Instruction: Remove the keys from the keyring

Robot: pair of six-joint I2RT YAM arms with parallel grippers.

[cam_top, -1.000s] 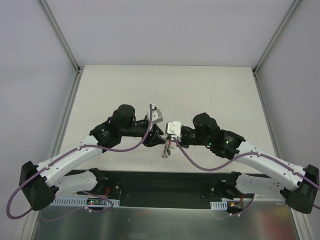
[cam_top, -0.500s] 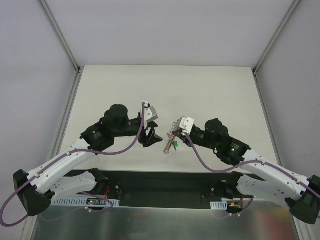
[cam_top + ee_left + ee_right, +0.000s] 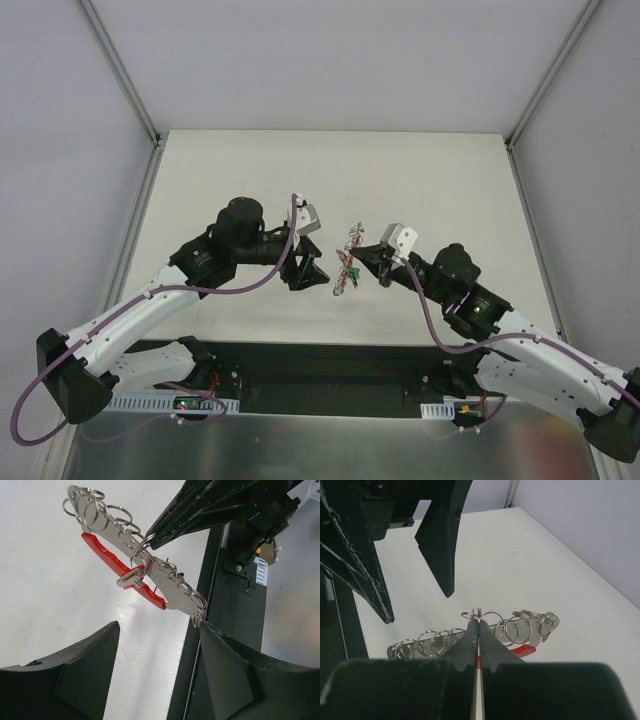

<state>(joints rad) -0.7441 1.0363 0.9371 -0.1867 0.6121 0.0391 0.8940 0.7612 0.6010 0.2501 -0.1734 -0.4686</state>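
While the right gripper (image 3: 478, 626) pinches the keyring (image 3: 112, 560), the left gripper (image 3: 157, 630) gapes wide beside it

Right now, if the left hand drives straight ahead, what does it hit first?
The left hand, open, would likely meet the keyring first, pinched by the right hand. Nothing shows in between, though depth is unclear.

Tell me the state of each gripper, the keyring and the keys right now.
left gripper, jaws open, empty, facing the keyring without touching it
right gripper, jaws shut on the keyring
keyring, pinched by the right gripper, tilted, its row of metal rings attached
keys, one silver key hangs on its ring; none seen lying loose
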